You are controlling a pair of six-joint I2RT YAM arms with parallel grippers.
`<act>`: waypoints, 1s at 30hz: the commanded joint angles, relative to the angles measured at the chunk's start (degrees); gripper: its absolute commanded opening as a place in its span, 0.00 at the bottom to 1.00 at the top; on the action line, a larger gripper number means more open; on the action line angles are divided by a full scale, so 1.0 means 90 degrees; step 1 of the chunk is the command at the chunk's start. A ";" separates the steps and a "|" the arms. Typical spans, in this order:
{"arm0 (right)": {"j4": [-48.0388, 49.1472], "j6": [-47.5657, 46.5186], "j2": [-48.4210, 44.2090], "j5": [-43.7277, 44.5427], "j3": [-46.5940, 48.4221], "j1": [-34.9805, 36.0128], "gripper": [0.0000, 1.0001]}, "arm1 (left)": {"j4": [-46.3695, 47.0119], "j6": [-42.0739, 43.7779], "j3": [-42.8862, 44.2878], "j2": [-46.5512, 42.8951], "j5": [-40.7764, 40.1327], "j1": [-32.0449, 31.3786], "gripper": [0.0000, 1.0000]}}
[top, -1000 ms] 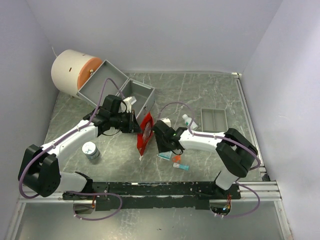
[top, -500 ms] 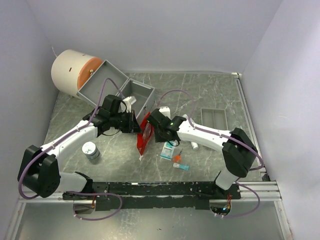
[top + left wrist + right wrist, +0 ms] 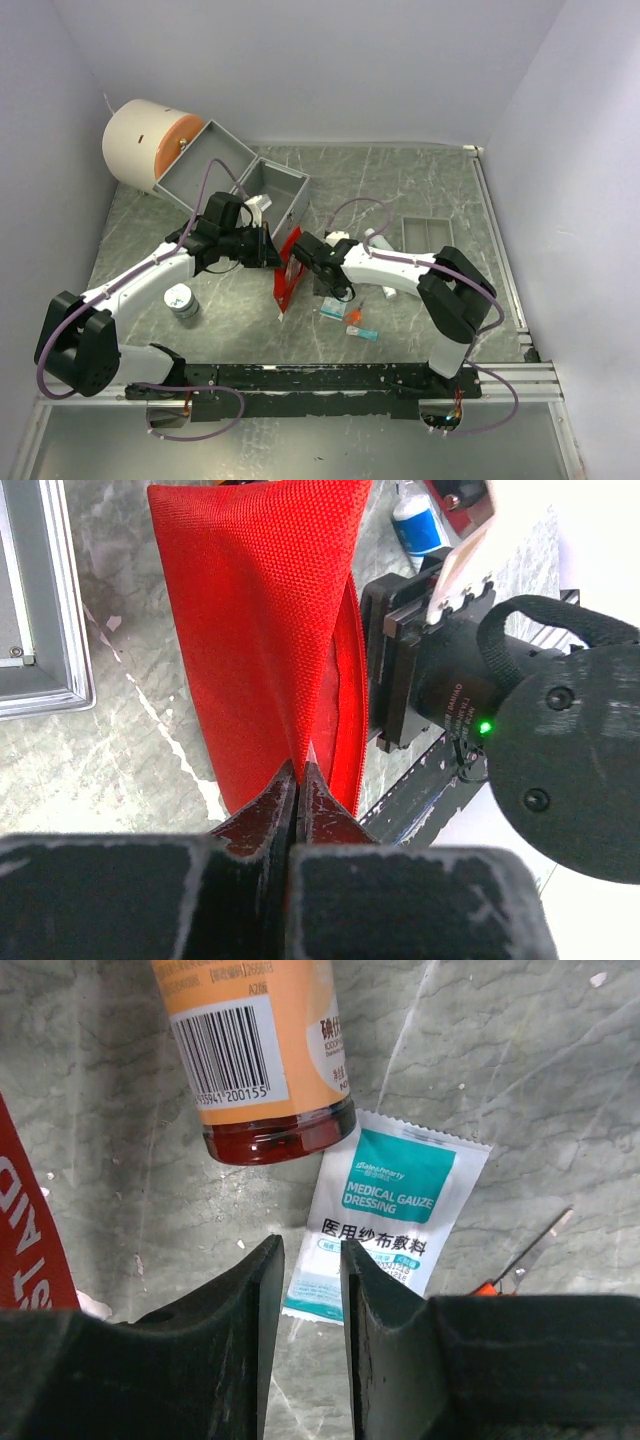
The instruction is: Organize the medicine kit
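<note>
Behind right jaws | sachet edge hidden | bottle, red pouch cut off

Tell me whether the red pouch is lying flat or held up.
Held up: red pouch stands on edge, left gripper jaws pinching it.

A worktop with a grey-green stone pattern and pale veins fills the floor of the enclosure. The wrist views show small white chips and scuffs on its surface. Plain pale walls close it in at the back and on both sides. A big white drum lies on its side in the far left corner, its orange face turned toward the middle of the worktop. A shallow grey tray, split by one wall into two side-by-side compartments, sits flat on the right half, near a pale metal strip that borders the right edge. A black rail runs along the near edge.
</note>
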 commanded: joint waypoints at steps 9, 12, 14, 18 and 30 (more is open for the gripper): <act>0.0434 0.0188 0.0515 -0.0156 -0.0369 0.0013 0.13 | 0.0235 -0.0007 -0.0014 -0.0139 0.0104 0.0045 0.07; 0.0507 0.0167 0.0501 -0.0151 -0.0457 0.0005 0.03 | 0.0244 -0.0015 -0.0028 -0.0147 0.0077 0.0038 0.07; 0.0544 0.0145 0.0395 -0.0097 -0.0487 0.0008 0.00 | 0.0239 -0.0016 -0.0023 -0.0133 0.0067 0.0038 0.07; 0.0707 0.0109 -0.0179 0.0117 -0.0588 0.0013 0.00 | 0.0276 -0.0031 -0.0031 -0.0090 0.0065 0.0038 0.07; 0.1403 -0.0340 -0.3184 -0.0141 -0.1390 -0.0078 0.00 | 0.0091 0.0120 0.0338 -0.0009 -0.0082 0.0039 0.07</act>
